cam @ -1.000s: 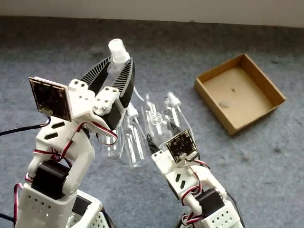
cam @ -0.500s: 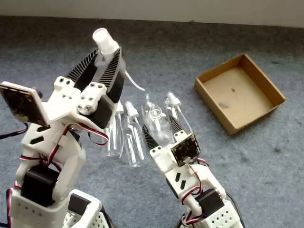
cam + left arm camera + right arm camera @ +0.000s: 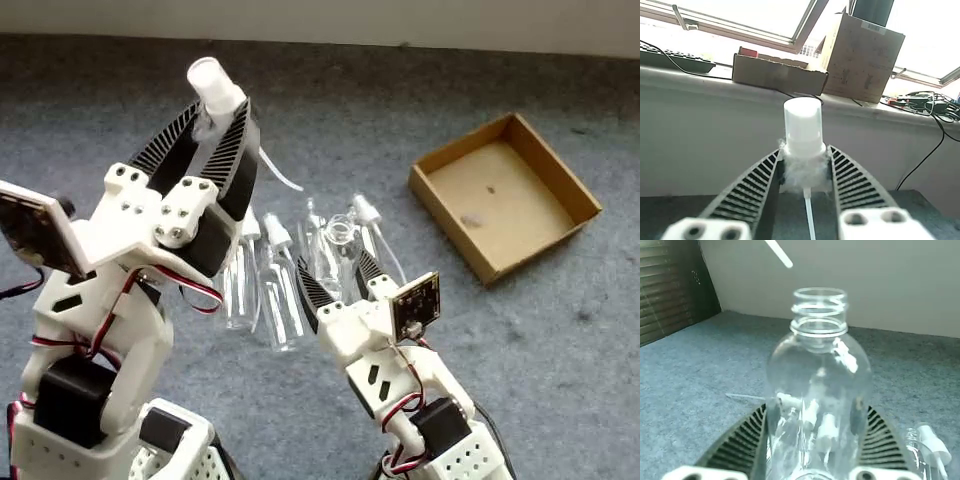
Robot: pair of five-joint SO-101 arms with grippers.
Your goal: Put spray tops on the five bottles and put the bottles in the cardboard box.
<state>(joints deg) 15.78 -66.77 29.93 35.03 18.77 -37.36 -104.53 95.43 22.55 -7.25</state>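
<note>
- Left gripper [image 3: 215, 120]: mine, raised in the upper left of the high view, fingers clamped on either side of the spray top.
- Spray top [image 3: 213, 85]: white, standing upright above my left fingertips; seen close in the left wrist view [image 3: 803, 127] between the ribbed fingers [image 3: 762, 187].
- Dip tube [image 3: 275, 172]: thin and pale, running from under the spray top down towards the centre of the high view.
- Right gripper [image 3: 335, 275]: mine, low centre of the high view, fingers closed around the body of the uncapped bottle.
- Uncapped bottle [image 3: 338, 235]: clear plastic, bare threaded neck pointing away from my wrist; in the right wrist view [image 3: 819, 375] it sits squarely between both fingers.
- Lying bottles [image 3: 281, 290]: clear, side by side on the carpet at the centre of the high view, between my two arms; several show white tops.
- Cardboard box [image 3: 500, 190]: shallow, brown, at the right of the high view, well apart from both grippers.
- Carpet [image 3: 450, 100]: grey, under everything.
</note>
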